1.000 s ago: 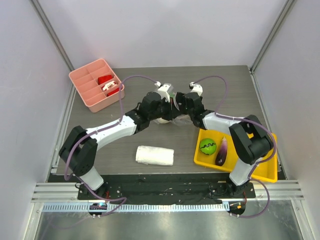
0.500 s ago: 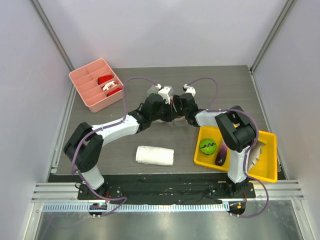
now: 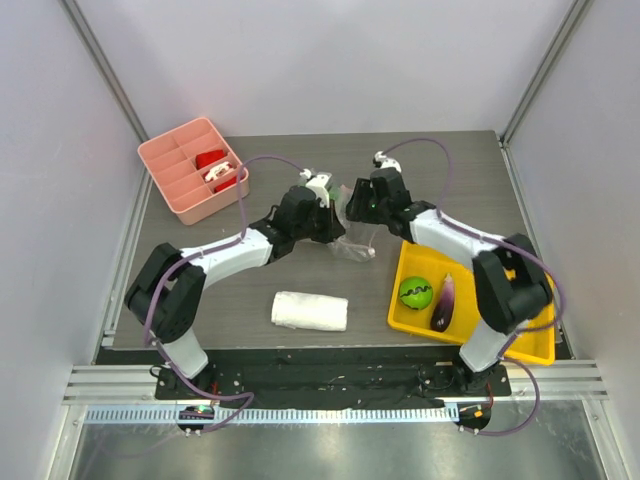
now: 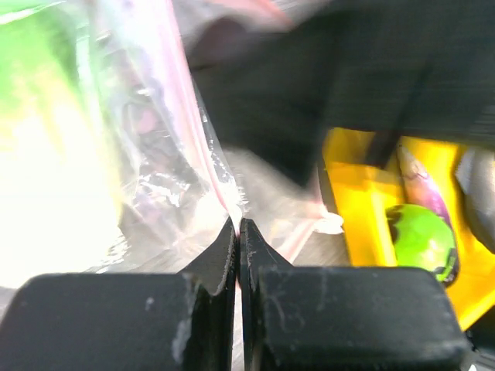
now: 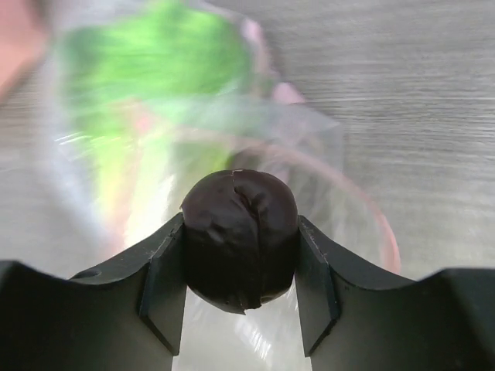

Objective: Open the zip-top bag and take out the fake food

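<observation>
The zip-top bag [image 3: 354,242] is clear and crinkly and hangs off the table between the two grippers. My left gripper [image 3: 334,222] is shut on its pink zip strip [image 4: 207,166]. The pale green-white cabbage [image 4: 46,147] is inside the bag, also seen in the right wrist view [image 5: 155,85]. My right gripper [image 3: 359,208] is shut on a dark round fake food piece [image 5: 240,232], held just in front of the bag's open mouth. The striped green ball [image 3: 415,293] and the purple eggplant [image 3: 444,302] lie in the yellow tray [image 3: 520,345].
A folded white towel [image 3: 309,311] lies near the front middle. A pink divided box [image 3: 180,180] with red-white items stands at the back left. The yellow tray sits at the front right, under the right arm.
The right gripper has risen a little, still close to the bag, with the dark round piece in it. The left gripper has shifted slightly left, still holding the bag, which now hangs more open.
</observation>
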Robot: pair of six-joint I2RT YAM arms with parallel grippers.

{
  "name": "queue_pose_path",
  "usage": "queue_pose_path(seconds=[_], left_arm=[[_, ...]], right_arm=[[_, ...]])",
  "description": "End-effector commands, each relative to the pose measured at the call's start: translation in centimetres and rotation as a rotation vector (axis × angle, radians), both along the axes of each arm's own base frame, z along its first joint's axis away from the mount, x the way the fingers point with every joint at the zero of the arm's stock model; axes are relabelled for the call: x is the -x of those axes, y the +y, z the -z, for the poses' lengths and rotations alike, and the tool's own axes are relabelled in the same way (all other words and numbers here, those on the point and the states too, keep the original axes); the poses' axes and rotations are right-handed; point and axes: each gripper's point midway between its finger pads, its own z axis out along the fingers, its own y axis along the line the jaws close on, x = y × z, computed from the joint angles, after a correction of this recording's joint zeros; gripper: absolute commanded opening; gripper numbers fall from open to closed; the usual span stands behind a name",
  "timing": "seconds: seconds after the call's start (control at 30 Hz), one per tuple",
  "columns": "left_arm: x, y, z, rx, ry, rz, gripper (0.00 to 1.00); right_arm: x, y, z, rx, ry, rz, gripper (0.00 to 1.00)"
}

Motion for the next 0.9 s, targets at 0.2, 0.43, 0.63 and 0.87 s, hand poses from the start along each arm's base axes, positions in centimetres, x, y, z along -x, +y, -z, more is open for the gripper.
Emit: queue_pose_path(seconds=[0.2,0.43,0.63,0.87], left_arm=[[-0.3,1.8,-3.0,0.012,-0.054,-0.014,0.0],[1.2,1.0,-4.7,0.062,-0.08,0.081,0.0],[1.6,0.8,-6.8,0.092,-0.111,0.107,0.0],[2.0,0.9,-8.4,0.109,-0.138,0.125,0.0]], right_arm=[[9.1,-8.8,-8.2,0.068,-0.001,0.173,0.29],[16.7,-21.0,-2.4,0.186,0.133,0.551,0.33],[18.7,-21.7,-3.3,0.074,0.1,0.665,0.64],[19.9,-20.6,-5.1,-0.004,0.076,0.606,1.0]])
